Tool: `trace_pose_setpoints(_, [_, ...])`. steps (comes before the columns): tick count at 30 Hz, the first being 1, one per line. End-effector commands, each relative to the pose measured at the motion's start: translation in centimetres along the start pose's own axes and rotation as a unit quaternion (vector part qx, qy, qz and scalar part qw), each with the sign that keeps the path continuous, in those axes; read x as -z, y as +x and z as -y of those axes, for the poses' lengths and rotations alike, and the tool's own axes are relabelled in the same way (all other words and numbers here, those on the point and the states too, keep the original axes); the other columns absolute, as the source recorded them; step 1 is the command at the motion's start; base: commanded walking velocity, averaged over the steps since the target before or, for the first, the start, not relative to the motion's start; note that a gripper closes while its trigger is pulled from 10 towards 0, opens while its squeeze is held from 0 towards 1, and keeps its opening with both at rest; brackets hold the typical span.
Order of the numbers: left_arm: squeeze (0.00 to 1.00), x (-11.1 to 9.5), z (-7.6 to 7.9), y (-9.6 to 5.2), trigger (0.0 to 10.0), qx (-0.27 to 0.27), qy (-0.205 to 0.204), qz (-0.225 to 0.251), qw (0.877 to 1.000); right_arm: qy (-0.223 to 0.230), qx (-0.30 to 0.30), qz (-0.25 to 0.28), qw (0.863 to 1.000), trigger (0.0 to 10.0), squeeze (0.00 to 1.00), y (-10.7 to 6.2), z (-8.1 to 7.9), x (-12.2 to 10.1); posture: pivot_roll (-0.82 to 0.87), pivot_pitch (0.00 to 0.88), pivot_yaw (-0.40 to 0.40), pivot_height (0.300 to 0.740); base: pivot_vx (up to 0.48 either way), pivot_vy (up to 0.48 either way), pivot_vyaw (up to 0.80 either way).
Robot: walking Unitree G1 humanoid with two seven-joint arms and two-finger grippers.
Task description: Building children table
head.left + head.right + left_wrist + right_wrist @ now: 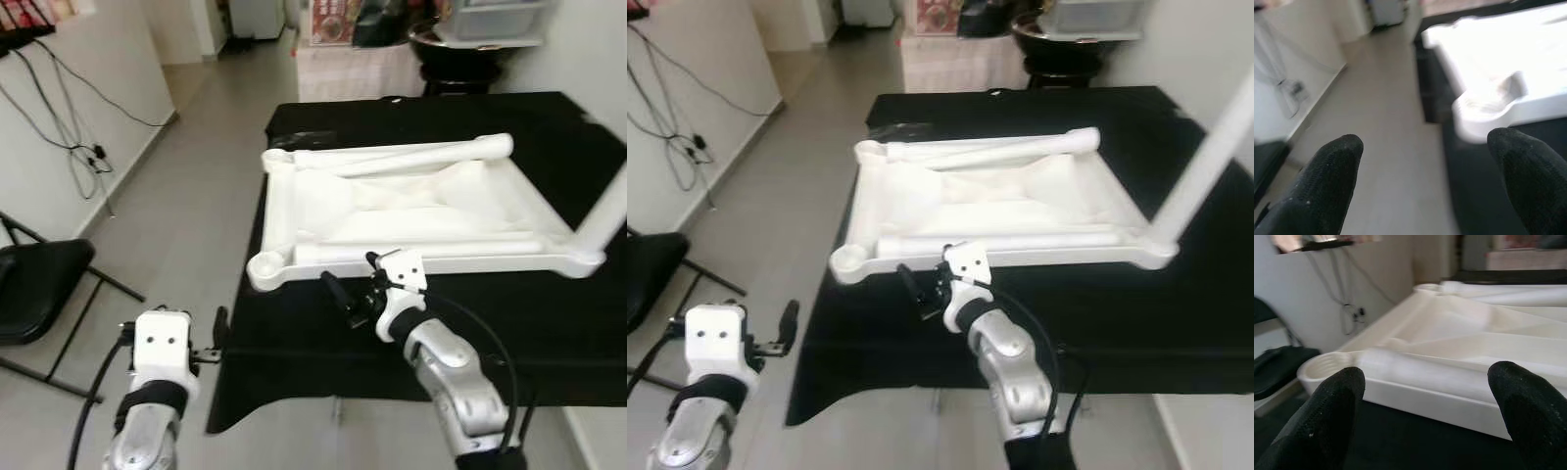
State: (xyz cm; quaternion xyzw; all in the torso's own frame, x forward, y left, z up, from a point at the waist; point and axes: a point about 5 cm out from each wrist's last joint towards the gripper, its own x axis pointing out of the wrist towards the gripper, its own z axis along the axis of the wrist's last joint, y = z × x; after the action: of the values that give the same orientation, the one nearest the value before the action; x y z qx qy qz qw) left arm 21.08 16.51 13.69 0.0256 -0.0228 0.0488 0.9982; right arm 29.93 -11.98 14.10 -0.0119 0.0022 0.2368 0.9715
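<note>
We stand at the near edge of a bench (549, 333) draped in black cloth, with grey floor (176, 225) to our left. On the bench lies the children's tabletop (392, 211), white plastic, turned underside up so its raised rim and round corner sockets face us. One leg (1205, 162) already stands upright in the near right socket. Three loose legs lie inside the tray: two along the far side, one (421, 253) just behind the near rim.

We judge the leg-fitting step is in hand: the near left socket (265, 266) is open. The next move calls for lifting a loose leg and seating it upright there.

Our right gripper (348, 284) hovers over the cloth just beside the near rim, fingers spread wide and holding nothing. Our left gripper (217, 333) hangs off the bench's left edge, also wide and empty.
</note>
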Motion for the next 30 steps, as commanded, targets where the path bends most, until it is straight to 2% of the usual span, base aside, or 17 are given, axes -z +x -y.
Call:
trace_pose_setpoints(1, [0.00,0.43,-0.13,-0.12,10.0,0.001,0.009,-0.011,1.000,0.012,-0.001,0.001,1.000,10.0,0.00,-0.12,-0.02,0.18,-0.05,0.100,0.051,0.740,0.247,0.000,0.00])
trace_pose_setpoints(16, [0.00,0.33,-0.23,-0.06,10.0,0.004,0.010,-0.011,1.000,0.033,-0.001,0.014,0.999,10.0,0.00,-0.08,-0.05,-0.05,-0.05,0.105,0.057,0.740,0.260,0.000,0.00])
trace_pose_setpoints(30, [0.00,0.16,0.05,0.01,10.0,0.028,-0.004,-0.006,1.000,0.050,-0.002,0.022,0.999,10.0,0.00,-0.13,0.06,-0.17,-0.05,0.106,0.057,0.740,0.000,0.000,0.00])
